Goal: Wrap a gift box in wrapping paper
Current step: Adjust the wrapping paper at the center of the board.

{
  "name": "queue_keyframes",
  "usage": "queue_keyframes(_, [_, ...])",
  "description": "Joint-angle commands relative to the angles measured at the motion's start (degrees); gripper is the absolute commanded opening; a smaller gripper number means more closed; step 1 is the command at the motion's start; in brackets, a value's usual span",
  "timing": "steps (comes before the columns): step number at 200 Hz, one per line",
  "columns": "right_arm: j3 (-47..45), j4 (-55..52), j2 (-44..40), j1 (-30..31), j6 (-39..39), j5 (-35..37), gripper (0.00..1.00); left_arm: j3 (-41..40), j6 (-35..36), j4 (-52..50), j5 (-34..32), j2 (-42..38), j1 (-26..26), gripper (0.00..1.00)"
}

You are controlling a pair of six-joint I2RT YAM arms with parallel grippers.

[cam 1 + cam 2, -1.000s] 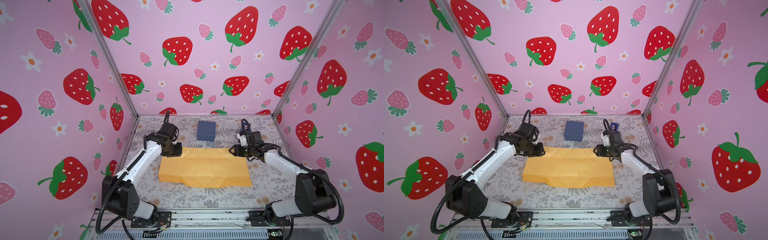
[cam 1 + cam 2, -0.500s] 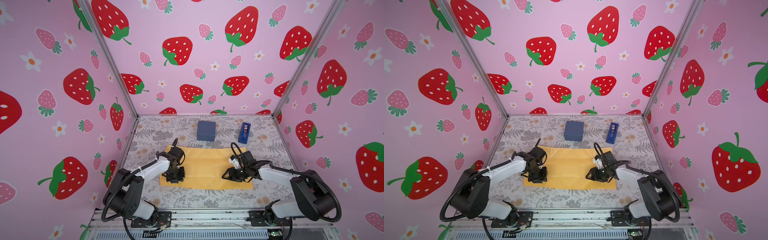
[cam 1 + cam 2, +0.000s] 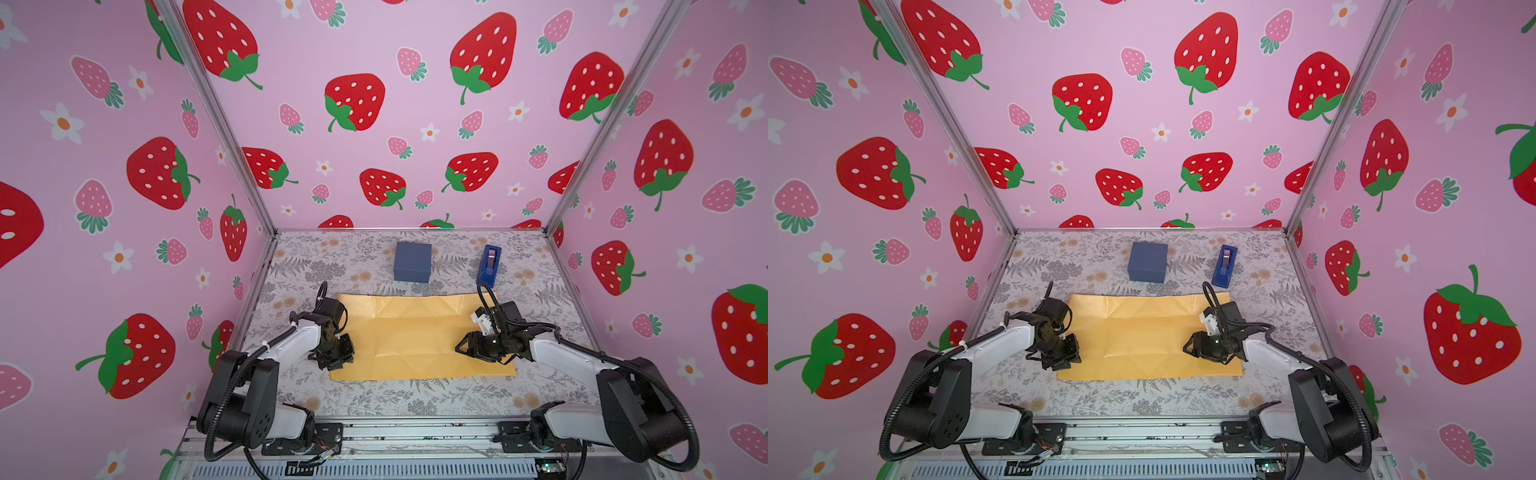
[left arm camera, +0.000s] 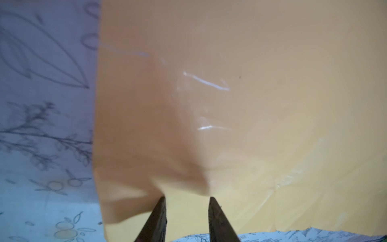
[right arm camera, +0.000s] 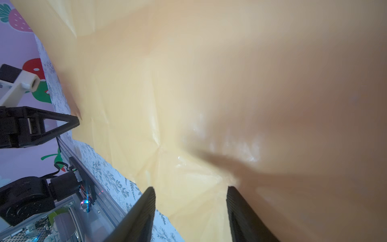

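Status: wrapping paper (image 3: 419, 336) lies flat on the floral worktop (image 3: 374, 399), pale yellow-orange face up and heavily creased, long side running across between my two arms. Gift box (image 3: 412, 262) sits behind it toward the back wall, closed and upright. It's near the sheet's far edge but clear of it, with a strip of worktop showing between them in both top views. Blue tape dispenser (image 3: 489, 266) stands to the box's right, near the paper's far right corner. My left fingers (image 3: 338, 359) are down low at the sheet's left edge, toward the near corner. In the left wrist view these fingers (image 4: 156, 220) stand partly open with a narrow gap. Bare paper shows between the tips and nothing is clamped. The sheet humps up a little just ahead of the tips; can't tell if they touch it. My right fingers (image 3: 465, 345) are over the right end of the sheet, pointing in toward the middle. In the right wrist view these fingers (image 5: 142, 213) have a wider gap than the left, with only paper surface between them and no grip. Whether they touch the sheet: can't tell.
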Motion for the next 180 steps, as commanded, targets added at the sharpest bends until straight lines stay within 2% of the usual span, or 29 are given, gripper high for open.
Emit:
queue_keyframes(1, [5.41,-3.84,-1.95,-1.36,-1.36,2.40,0.58,1.78,2.15,-0.34,-0.28,0.17,3.86,0.36])
queue_keyframes(52, [12.12,-3.70,-1.81,-4.91,-3.00,3.92,0.59,4.97,3.93,-2.75,-1.66,-1.11,4.99,0.36])
queue_keyframes(70, [14.17,-2.51,-0.42,-5.13,-3.11,3.86,0.60,8.99,4.72,-5.63,-2.71,-3.74,4.97,0.37])
queue_keyframes(98, [17.62,1.20,4.16,-5.31,-2.50,2.92,0.60,17.20,6.48,-8.19,-0.50,-4.67,4.54,0.39])
queue_keyframes(120, [22.21,4.46,8.81,-5.52,-1.38,2.63,0.61,23.91,7.43,-7.82,1.97,-1.91,3.95,0.41])
queue_keyframes(139, [27.29,6.99,13.32,-5.70,-0.15,2.25,0.65,28.43,7.23,-4.46,4.62,1.62,3.42,0.43])
queue_keyframes(159, [31.81,10.30,18.52,-6.01,1.69,1.65,0.72,34.91,7.86,-1.27,9.02,7.59,2.40,0.49])
queue_keyframes(180, [38.92,10.03,25.76,-6.10,1.84,0.77,0.78,43.23,9.60,0.12,10.38,15.25,0.53,0.56])
